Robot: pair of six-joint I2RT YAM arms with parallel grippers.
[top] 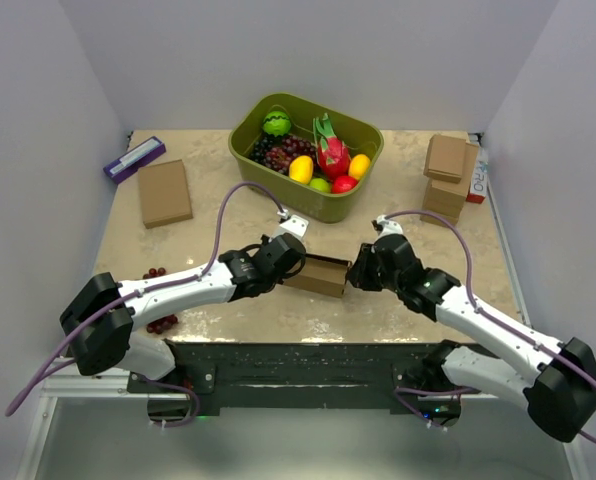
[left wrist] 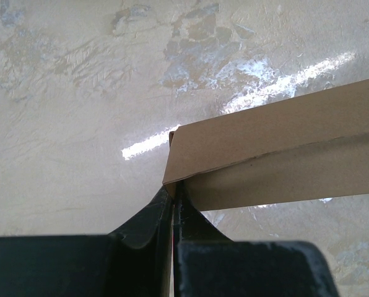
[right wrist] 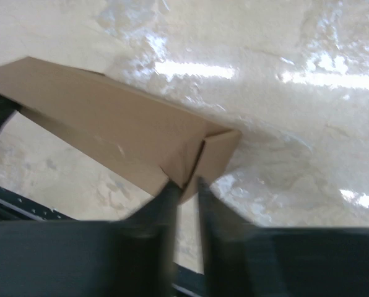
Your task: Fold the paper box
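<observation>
The paper box [top: 318, 275] is a brown cardboard piece, partly folded into a shallow open box, held between my two grippers at the table's near middle. My left gripper [top: 288, 262] is shut on the box's left end; in the left wrist view the fingers [left wrist: 174, 185] pinch the corner of the cardboard [left wrist: 277, 148]. My right gripper [top: 356, 272] is at the box's right end. In the blurred right wrist view its fingers [right wrist: 186, 184] stand a narrow gap apart, with the lower corner of the box's end wall [right wrist: 215, 154] between the tips.
A green bin [top: 240, 140] of toy fruit stands just behind the box. A flat brown box [top: 165, 192] and a purple box [top: 134, 158] lie at the back left. Stacked small brown boxes [top: 446, 175] stand at the back right. Dark red berries [top: 163, 323] lie near the left arm.
</observation>
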